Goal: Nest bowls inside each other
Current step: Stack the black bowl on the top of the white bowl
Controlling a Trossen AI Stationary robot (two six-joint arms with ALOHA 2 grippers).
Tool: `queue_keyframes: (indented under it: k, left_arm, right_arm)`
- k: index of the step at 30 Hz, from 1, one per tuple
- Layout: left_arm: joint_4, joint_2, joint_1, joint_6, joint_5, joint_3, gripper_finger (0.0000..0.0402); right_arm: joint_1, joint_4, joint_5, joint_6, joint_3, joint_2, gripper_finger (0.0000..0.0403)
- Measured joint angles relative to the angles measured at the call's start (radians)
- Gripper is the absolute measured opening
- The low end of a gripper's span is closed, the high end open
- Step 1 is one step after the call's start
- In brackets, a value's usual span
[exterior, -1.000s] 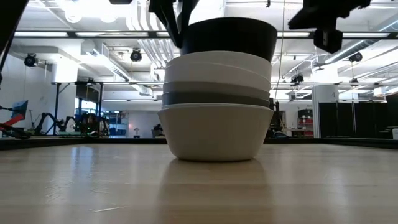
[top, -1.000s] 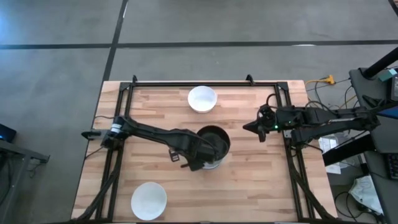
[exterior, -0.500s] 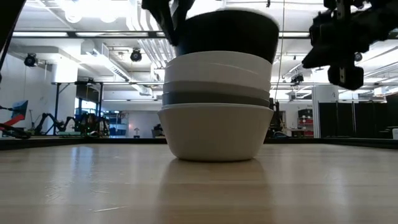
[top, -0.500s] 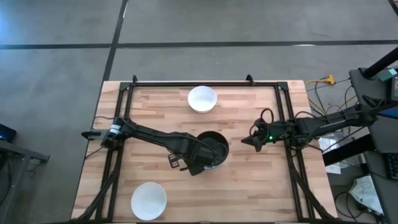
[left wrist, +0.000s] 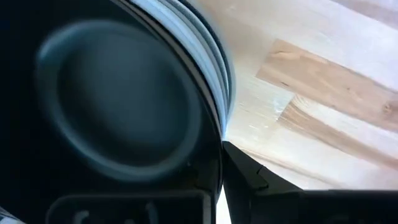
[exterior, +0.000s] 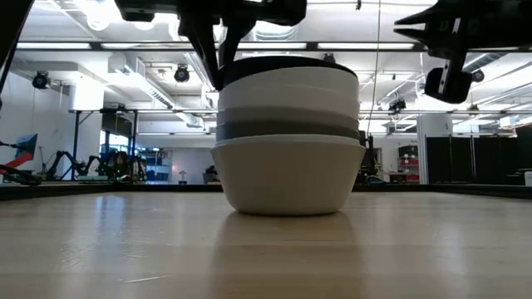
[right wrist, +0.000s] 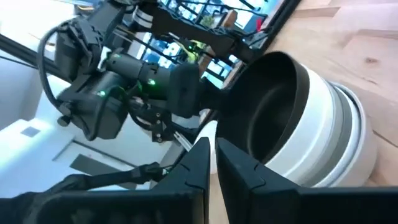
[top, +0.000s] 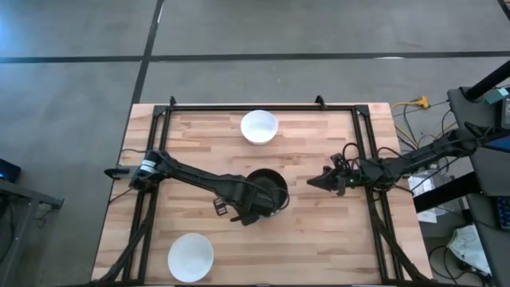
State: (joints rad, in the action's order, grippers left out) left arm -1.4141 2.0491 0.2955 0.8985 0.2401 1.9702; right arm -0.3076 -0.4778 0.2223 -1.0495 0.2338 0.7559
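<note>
**A:** What carries everything?

**B:** A pale wooden worktop [top: 319,231] with a dark frame along its edges; both arms reach in over it, the left from the left edge, the right from the right edge.

**A:** And the biggest thing standing on it?

**B:** A stack of nested bowls [exterior: 288,141] near the middle of the worktop; in the low view a white bowl sits at the bottom, a dark grey band shows above it, pale and white rims follow, and a black bowl [top: 267,188] is on top, sunk in so that only its rim shows.

**A:** Where is the left gripper?

**B:** The left gripper [top: 253,209] is at the near-left side of the stack, its fingers clenched on the black bowl's rim; the left wrist view shows the dark inside of that bowl right against the fingers, with the pale rims of the lower bowls beside it.

**A:** The right gripper?

**B:** The right gripper [top: 312,182] hangs above the worktop just to the right of the stack, apart from it, fingers pressed together with nothing between them; its tip points at the bowls.

**A:** Any loose bowls?

**B:** Two; a white bowl [top: 259,127] upright near the middle of the far edge, and another white bowl [top: 190,257] by the near edge towards the left corner; both stand well apart from the stack.
</note>
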Motion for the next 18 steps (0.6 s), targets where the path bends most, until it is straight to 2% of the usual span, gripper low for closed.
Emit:
queue_keyframes:
  k: [5,8,11,18]
  left_arm:
    - [0.021,-0.002,-0.006,-0.067,-0.013,0.0,0.0]
    - [0.025,-0.01,-0.01,-0.084,-0.061,0.0,0.0011]
    - [0.028,-0.027,-0.011,-0.086,-0.094,0.0,0.0037]
    - [0.064,-0.092,-0.012,-0.119,-0.1,0.0,0.0112]
  right_arm:
    - [-0.013,0.014,0.006,0.004,0.029,0.0,0.0023]
    - [-0.015,0.019,0.011,0.014,0.04,0.0,0.0023]
    - [-0.015,0.02,0.015,0.013,0.041,0.0,0.0023]
    - [-0.015,0.029,0.016,0.004,0.041,0.0,0.0023]
